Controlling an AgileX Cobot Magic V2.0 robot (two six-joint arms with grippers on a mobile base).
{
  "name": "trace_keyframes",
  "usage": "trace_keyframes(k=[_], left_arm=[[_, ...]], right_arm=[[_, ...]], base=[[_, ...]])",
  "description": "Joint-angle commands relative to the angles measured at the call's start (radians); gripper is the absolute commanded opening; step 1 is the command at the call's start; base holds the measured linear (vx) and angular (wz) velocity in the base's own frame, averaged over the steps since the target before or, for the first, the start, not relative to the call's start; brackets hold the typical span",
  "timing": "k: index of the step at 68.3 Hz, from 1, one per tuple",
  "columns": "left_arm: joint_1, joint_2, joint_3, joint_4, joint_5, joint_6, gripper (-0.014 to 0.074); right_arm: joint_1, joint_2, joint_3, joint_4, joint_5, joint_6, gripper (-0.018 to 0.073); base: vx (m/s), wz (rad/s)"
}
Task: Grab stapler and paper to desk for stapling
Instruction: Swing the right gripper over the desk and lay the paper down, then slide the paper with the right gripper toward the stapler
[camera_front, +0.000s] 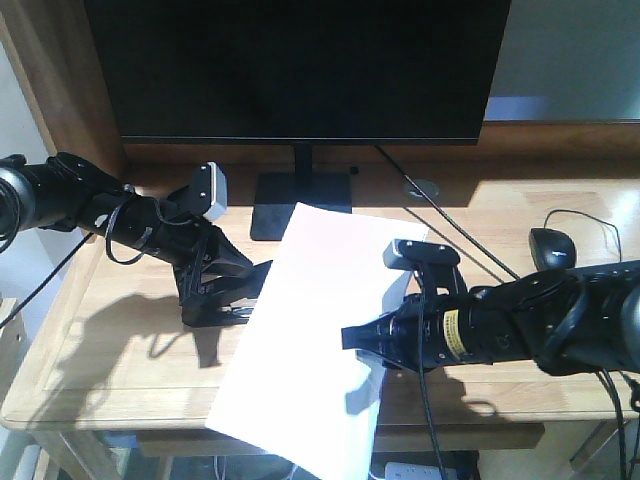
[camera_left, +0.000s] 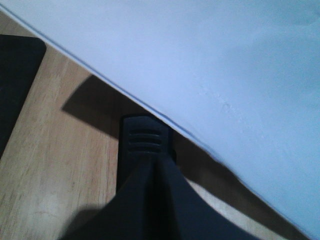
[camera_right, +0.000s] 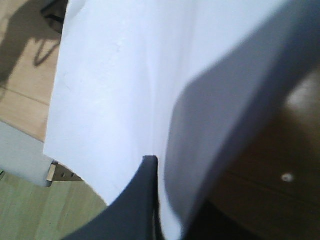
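**Paper on the bench, held at one edge.** The white rectangular sheet of paper lies slantwise across the middle of the light-wood plank bench, and its near corner overhangs the near edge. The sheet is judged light, limp and easily creased. It curls where lifted, so a hold at an edge suits it, with the rest left resting on the bench. The right pincer is clenched on the paper's right edge, with one dark finger against the sheet. The left pincer sits low, just beside the left edge. Its fingertips show only as a dark blur, so its opening cannot be told. The stapler can be made out at the left pincer's fingertips.
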Motion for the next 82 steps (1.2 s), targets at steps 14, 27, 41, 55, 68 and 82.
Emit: trace_keyframes(k=[14, 27, 41, 55, 68, 82], left_arm=[[-0.003, -0.063, -0.024, -0.051, 0.018, -0.012, -0.0006], [-0.003, -0.063, -0.024, -0.051, 0.018, -0.012, -0.0006], [-0.003, -0.063, -0.024, -0.051, 0.018, -0.012, -0.0006], [-0.003, -0.063, -0.024, -0.051, 0.018, -0.012, -0.0006], [-0.003, -0.063, -0.024, -0.051, 0.018, -0.012, -0.0006], [-0.003, -0.063, -0.024, -0.051, 0.018, -0.012, -0.0006]], right_arm=[[-0.003, -0.005, -0.028, -0.025, 0.099, -0.003, -0.0001], [-0.003, -0.003, -0.028, -0.025, 0.164, -0.003, -0.0001], [-0.003, -0.003, -0.028, -0.022, 0.206, -0.003, -0.0001], [-0.002, -0.003, -0.028, -0.025, 0.206, -0.009, -0.0001], [-0.002, -0.003, -0.028, -0.025, 0.185, -0.011, -0.0001], [-0.002, -0.003, -0.028, -0.024, 0.103, -0.056, -0.0001]], base=[[0.00, 0.00], [0.00, 0.00], [0.00, 0.00], [0.00, 0.00], [0.00, 0.00], [0.00, 0.00]])
